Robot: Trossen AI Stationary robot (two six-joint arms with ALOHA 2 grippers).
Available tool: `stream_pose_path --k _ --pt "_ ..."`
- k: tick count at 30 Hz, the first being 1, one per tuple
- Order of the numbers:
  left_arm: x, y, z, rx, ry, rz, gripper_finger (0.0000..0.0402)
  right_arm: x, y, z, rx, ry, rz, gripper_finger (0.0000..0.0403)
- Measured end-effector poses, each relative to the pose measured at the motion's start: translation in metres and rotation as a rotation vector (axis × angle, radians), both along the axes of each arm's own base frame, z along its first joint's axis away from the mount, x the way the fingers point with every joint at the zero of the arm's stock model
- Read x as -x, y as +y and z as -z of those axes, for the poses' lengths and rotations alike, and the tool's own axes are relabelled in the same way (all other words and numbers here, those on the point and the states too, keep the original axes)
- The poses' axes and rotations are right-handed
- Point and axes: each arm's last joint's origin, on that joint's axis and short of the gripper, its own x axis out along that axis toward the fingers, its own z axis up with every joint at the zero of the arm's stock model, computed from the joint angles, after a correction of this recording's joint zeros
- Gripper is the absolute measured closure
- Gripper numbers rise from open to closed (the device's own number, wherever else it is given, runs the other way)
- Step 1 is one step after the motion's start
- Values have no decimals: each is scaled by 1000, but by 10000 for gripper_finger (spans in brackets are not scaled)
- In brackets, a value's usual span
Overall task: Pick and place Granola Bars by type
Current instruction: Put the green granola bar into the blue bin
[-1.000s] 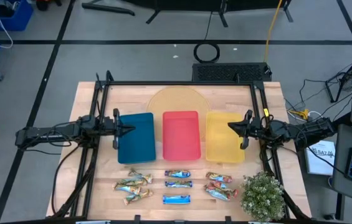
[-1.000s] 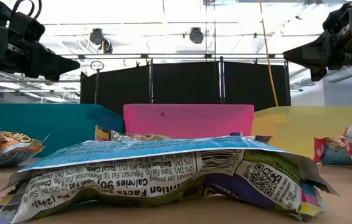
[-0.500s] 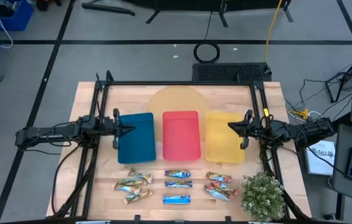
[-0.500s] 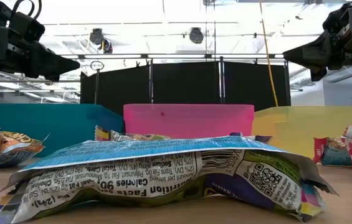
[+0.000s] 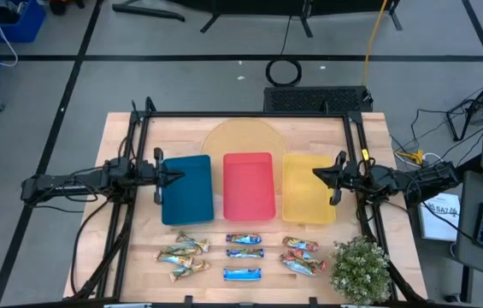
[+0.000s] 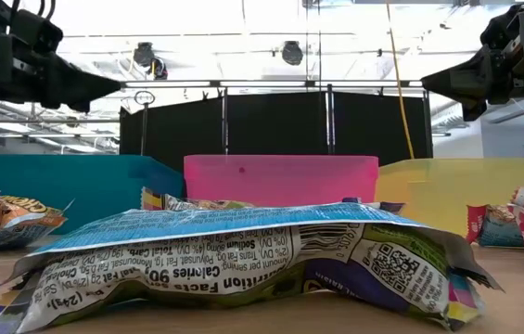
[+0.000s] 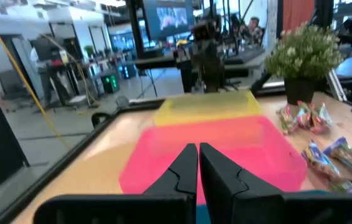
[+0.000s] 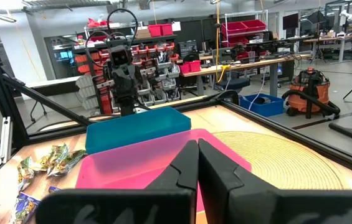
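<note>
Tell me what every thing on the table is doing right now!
Left gripper: shut, empty, above the blue rectangular tray.
Right gripper: shut, empty, above the yellow rectangular tray.
Red rectangular tray: empty.
Tan-gold wrapped bars: lying unsorted on the wooden table.
Blue-white wrapped bars: unsorted.
Red-orange wrapped bars: unsorted.

nearest blue-white bar wrapper [image 6: 243, 264], print upside down: "nutrition facts", "calories 90", qr code.
</note>
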Motion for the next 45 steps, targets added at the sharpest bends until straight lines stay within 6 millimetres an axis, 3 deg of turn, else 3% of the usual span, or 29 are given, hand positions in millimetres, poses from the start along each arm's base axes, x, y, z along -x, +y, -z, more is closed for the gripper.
stream_pose_path --k 11,18,24,28,39,45 --pt "0 0 3 261 8 5 376 0 0 -1 -2 -8 0 403" --pt "0 0 0 272 -15 9 376 0 0 -1 -3 -16 0 403" --pt "0 -9 -8 247 91 96 376 0 0 -2 -18 -22 0 403" --pt "-2 -18 -25 225 165 121 376 0 0 -3 -32 -40 -2 403" --pt "-18 -50 -81 206 499 -28 376 0 0 -6 -4 -58 1 403" --pt "-32 -73 -86 453 752 -153 376 0 0 -1 72 7 5 403"
